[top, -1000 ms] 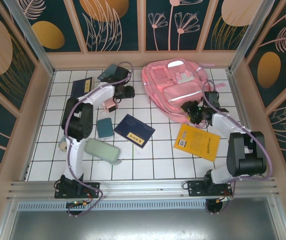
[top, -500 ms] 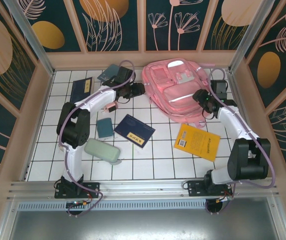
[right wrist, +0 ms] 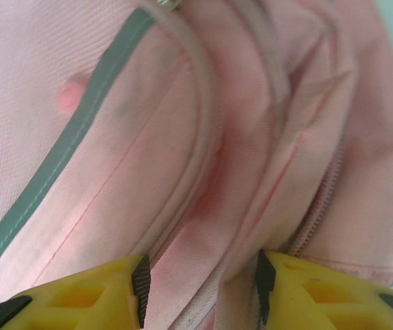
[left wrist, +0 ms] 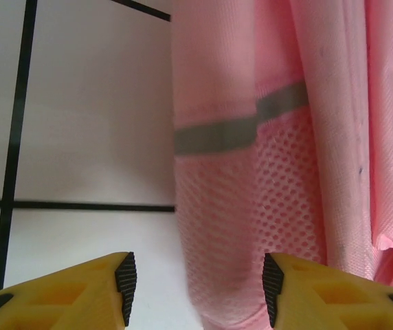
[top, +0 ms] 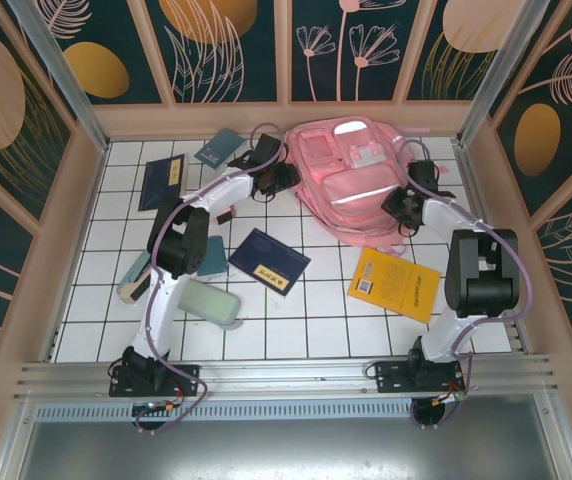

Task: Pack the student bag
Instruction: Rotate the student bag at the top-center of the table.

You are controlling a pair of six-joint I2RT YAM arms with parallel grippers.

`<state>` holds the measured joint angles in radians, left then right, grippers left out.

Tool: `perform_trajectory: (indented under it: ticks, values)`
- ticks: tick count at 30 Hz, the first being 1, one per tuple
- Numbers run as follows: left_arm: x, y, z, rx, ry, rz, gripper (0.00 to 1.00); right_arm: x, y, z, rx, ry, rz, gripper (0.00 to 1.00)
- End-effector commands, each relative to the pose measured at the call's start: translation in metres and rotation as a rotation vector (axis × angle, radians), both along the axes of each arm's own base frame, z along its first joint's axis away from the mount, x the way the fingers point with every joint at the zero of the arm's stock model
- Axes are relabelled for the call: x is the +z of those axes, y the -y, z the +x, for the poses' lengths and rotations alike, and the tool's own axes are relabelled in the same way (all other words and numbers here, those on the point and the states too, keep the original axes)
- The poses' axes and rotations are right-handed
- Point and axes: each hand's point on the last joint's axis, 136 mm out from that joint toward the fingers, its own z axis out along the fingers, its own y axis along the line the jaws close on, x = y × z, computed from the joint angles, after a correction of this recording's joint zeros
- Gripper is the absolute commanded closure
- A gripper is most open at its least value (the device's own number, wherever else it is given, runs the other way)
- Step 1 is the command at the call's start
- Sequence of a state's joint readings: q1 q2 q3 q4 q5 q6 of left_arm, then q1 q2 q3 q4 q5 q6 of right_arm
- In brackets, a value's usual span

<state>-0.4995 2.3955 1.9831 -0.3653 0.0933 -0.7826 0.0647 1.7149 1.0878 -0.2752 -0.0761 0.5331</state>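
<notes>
Student bag (top: 351,180) fabric between both half-open jaws (mesh pocket (left wrist: 251,227), left)

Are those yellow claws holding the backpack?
Left gripper: open around the mesh side of the student bag, nothing held. Right gripper: straddles a fold beside the zipper; a pinch cannot be told.

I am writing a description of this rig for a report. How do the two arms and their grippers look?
Both the left arm and right arm have white shells, black joints and lilac cables. The left gripper and right gripper have yellow fingers with black ribbed pads.
</notes>
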Motion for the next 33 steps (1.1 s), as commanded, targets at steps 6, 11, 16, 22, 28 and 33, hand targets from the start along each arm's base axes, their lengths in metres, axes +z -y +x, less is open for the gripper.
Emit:
perform_trajectory:
  ticks: [6, 11, 16, 22, 28, 33]
  values:
    - [-0.022, 0.003, 0.022, -0.012, 0.015, 0.058, 0.49, -0.003, -0.14, -0.038, 0.281, -0.042, 0.21, 0.56]
    - [-0.019, 0.021, 0.036, -0.065, 0.057, 0.006, 0.5, 0.01, -0.206, -0.042, 0.42, -0.016, 0.249, 0.56]
    - [0.009, 0.029, 0.05, -0.099, 0.136, -0.007, 0.48, 0.026, -0.217, -0.029, 0.465, 0.029, 0.207, 0.53]
    - [0.071, 0.0, 0.05, -0.081, 0.214, 0.02, 0.41, 0.068, -0.204, -0.018, 0.506, 0.141, 0.099, 0.49]
    - [0.092, -0.024, 0.005, -0.041, 0.158, 0.001, 0.42, 0.065, -0.151, 0.002, 0.419, 0.146, -0.036, 0.47]
    - [0.059, -0.036, -0.059, 0.026, 0.023, -0.073, 0.46, 0.038, -0.109, 0.011, 0.35, 0.1, -0.093, 0.47]
